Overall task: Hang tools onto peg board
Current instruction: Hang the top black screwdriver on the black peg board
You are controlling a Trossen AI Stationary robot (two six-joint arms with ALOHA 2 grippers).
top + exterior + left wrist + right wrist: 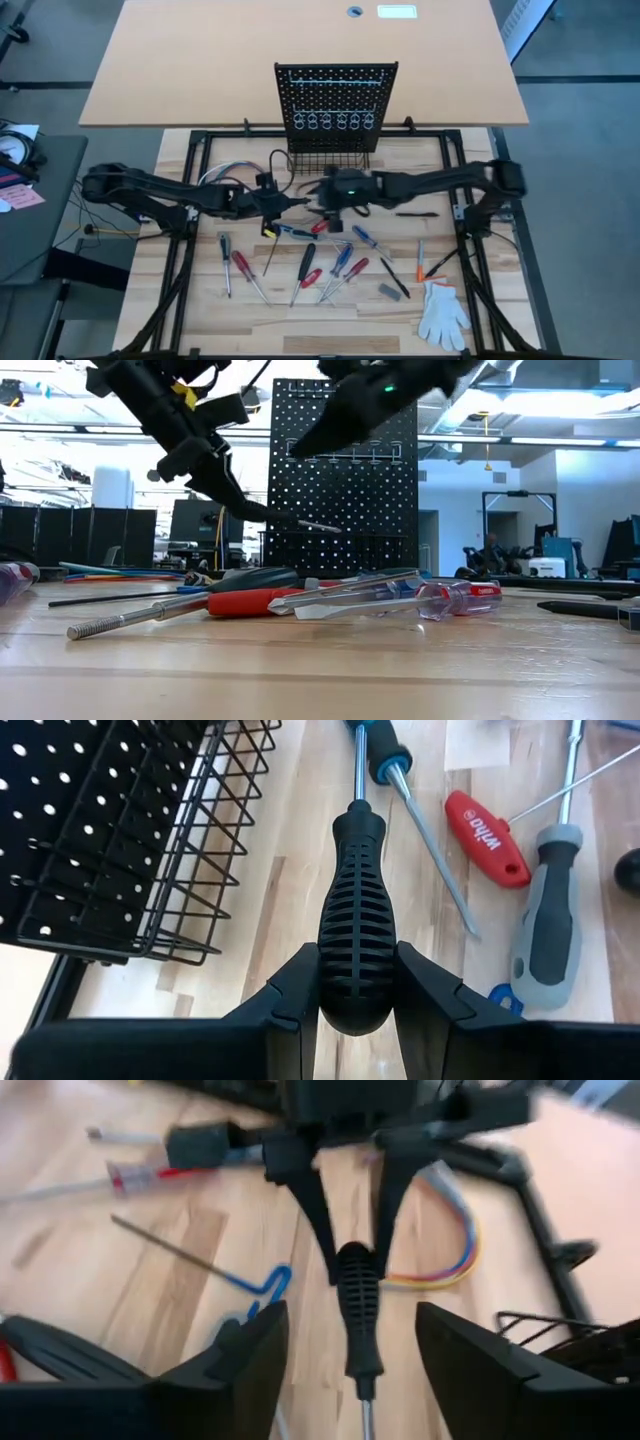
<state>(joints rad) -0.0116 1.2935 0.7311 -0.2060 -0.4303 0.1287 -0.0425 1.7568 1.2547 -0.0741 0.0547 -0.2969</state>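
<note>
- Here the left pincer (357, 982) is clamped on the ribbed black handle of a black screwdriver (355, 910), one finger on each side, shaft pointing away from the wrist.
- Right wrist view shows the same black screwdriver (357, 1315) held by the left pincer (350, 1245) farther off, with the right arm's own fingers (250, 1370) spread wide on both sides of it, not touching it.
- Right pincer (325, 200): wide open, holds nothing; sits mid-worktop just in front of the peg board (336, 105), nose to nose with the left pincer (268, 205) in the high view.
- Low view: screwdriver shaft (318, 525) held level, off the worktop, tip in front of the peg board (345, 490); whether it touches the board I cannot tell.
- Peg board stands upright at the back edge of the wooden worktop (200, 300), a row of silver rings (333, 122) across it, black wire basket (190, 850) at its base.
- No tool seen hanging in the rings from above.
- Rest of the tools (300, 262) lie loose on the worktop nearer the front: red, blue and black handled screwdrivers in a scattered row.
- Left wrist view: red-handled screwdriver (487, 837) and grey-handled tool (548, 915) lying flat beside the held one, below it.
- White glove (442, 312) at the front right corner, apart from the tools.
- Loop of coloured wires (455, 1245) lies on the worktop by the left arm.
</note>
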